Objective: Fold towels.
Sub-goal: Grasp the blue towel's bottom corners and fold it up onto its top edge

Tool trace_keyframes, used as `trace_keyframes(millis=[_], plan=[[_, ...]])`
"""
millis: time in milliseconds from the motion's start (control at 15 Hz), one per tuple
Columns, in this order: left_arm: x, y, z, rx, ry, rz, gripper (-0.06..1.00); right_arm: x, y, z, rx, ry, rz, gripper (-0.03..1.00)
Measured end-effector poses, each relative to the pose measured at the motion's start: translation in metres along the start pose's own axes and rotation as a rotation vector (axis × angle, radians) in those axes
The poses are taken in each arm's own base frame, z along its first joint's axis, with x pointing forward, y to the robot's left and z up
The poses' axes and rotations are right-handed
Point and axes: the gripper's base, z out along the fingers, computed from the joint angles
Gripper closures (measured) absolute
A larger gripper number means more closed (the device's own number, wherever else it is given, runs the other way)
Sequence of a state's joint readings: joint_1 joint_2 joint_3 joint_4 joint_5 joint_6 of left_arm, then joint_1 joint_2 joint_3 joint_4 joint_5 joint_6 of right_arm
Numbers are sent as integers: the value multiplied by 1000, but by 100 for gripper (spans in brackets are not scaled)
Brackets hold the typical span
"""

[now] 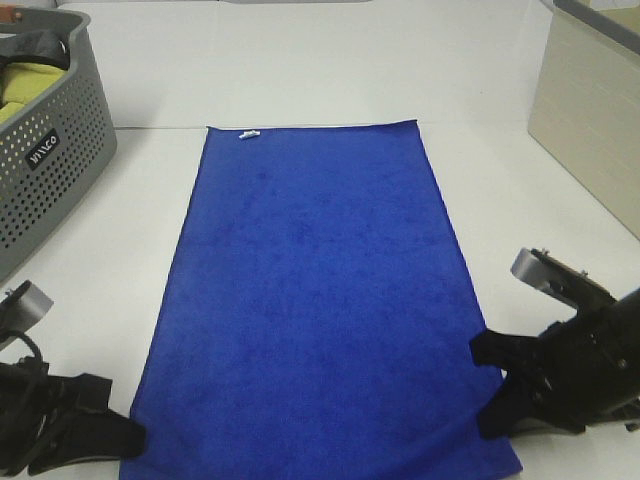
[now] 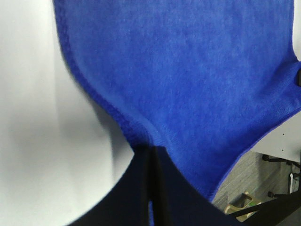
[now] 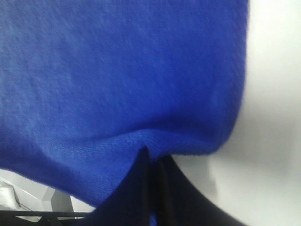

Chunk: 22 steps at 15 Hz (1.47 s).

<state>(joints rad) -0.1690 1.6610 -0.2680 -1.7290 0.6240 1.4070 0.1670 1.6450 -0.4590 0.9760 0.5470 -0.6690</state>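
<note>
A blue towel (image 1: 320, 290) lies flat and lengthwise on the white table, with a small white tag at its far left corner. My left gripper (image 1: 135, 435) is shut on the towel's near left corner; the left wrist view shows the towel's edge (image 2: 141, 136) pinched between the dark fingers (image 2: 136, 188). My right gripper (image 1: 487, 375) is shut on the towel's near right edge; the right wrist view shows the towel's hem (image 3: 155, 141) bunched between its fingers (image 3: 136, 188).
A grey perforated laundry basket (image 1: 50, 170) stands at the far left with yellow-green cloth (image 1: 25, 85) inside. A beige box (image 1: 590, 110) stands at the far right. White table (image 1: 320, 70) stretches beyond the towel.
</note>
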Motion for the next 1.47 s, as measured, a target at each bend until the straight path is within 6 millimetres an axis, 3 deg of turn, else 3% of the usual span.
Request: trace_keyframes(millis=[200,400,600,867,1200,1467], plan=[[-36,-14,-1,37,-91,-5,94,-44,17,-19,2,-101,-61,97],[-90,-36,-11,40,-245,33,94,-100,36,-39,35,-179,-113,97],[-148,-59,-23,29,-388,113,94,-156,51,-46,52,-209,-165,97],[-214,-67,-7,4,-471,157,94,-235,67,-46,41,-282,-204,97],[-290,-75,5,-50,-616,237,94,-321,47,-41,-3,-387,-160,97],[-327,-73,23,-74,-674,325,94,-356,34,-24,-32,-465,-165,97]])
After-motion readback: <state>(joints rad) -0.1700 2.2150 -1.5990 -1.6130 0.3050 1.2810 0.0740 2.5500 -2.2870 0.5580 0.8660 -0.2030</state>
